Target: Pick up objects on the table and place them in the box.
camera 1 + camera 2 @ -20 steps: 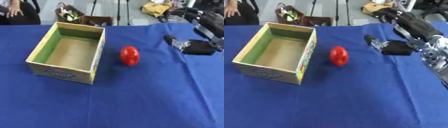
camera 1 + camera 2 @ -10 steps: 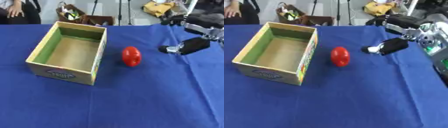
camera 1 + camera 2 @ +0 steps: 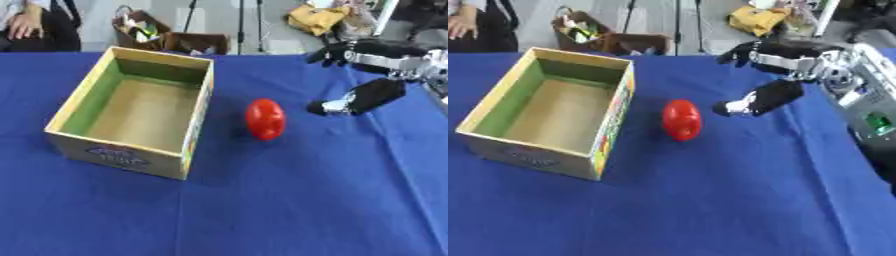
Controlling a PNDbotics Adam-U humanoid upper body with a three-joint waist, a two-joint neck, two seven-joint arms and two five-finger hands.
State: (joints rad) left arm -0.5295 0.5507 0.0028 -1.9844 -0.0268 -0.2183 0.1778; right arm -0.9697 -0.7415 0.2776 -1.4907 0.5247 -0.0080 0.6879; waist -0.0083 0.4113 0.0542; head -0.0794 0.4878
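A red, egg-shaped object (image 3: 265, 118) lies on the blue tablecloth just right of the box. The open cardboard box (image 3: 80, 101) has green inner walls and holds nothing that I can see. My right hand (image 3: 773, 95) reaches in from the right, open, hovering right of the red object. Its thumb points at the object with a small gap between them, and its fingers (image 3: 750, 51) spread above and behind. It holds nothing. My left hand shows in neither view.
The blue cloth (image 3: 289, 200) covers the whole table, with free room in front and to the right. Beyond the far edge stand a bag (image 3: 140, 29), stand legs and a yellow bundle (image 3: 317, 17). A person sits at the far left.
My right hand has swung left and lower toward the red object, its thumb now close beside it. The box and the red object have stayed put.
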